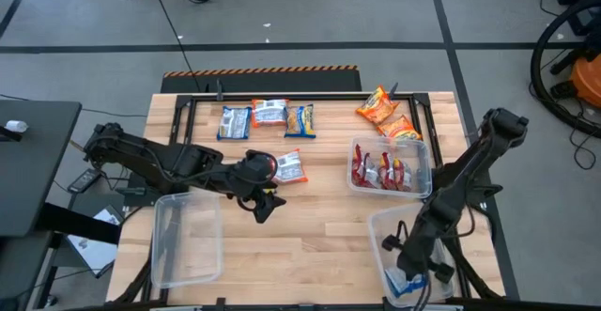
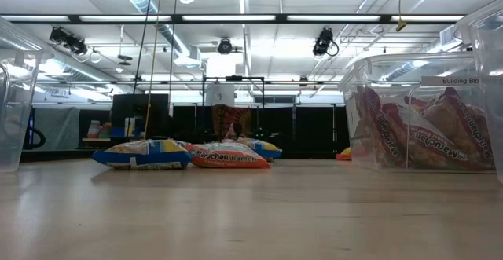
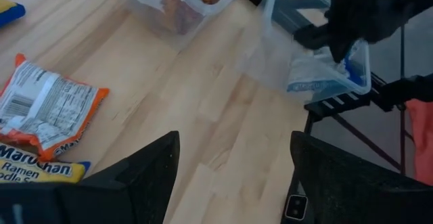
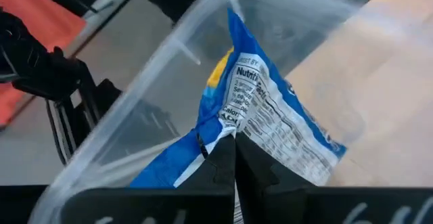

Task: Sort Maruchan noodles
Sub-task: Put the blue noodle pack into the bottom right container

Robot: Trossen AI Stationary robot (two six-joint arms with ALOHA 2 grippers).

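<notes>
Several Maruchan packets lie flat near the far edge: blue-and-yellow ones (image 1: 234, 121) (image 1: 300, 119), a red-and-white one (image 1: 269, 113) and orange ones (image 1: 376, 106). Another orange packet (image 1: 289, 166) (image 3: 47, 109) lies mid-table. Beside it my left gripper (image 1: 263, 208) (image 3: 233, 176) hovers open with nothing between its fingers. My right gripper (image 1: 410, 272) (image 4: 235, 149) reaches into the near-right clear bin (image 1: 385, 226) and is shut on a blue packet (image 4: 270, 116) (image 3: 318, 82). Red packets fill a second clear bin (image 1: 357, 147) (image 2: 416, 126). My right gripper pinches an edge of the blue packet (image 4: 222, 137) between its two fingertips. It comes slanting down from above into the bin. The packet stands tilted inside the bin, its printed back showing. I cannot tell whether its other end rests on the bin.
An empty clear bin (image 1: 186, 241) stands at the near left. A black frame (image 1: 282, 93) runs along the table's far edge. Bare wood lies between the bins at the table's middle and near edge (image 1: 300, 255).
</notes>
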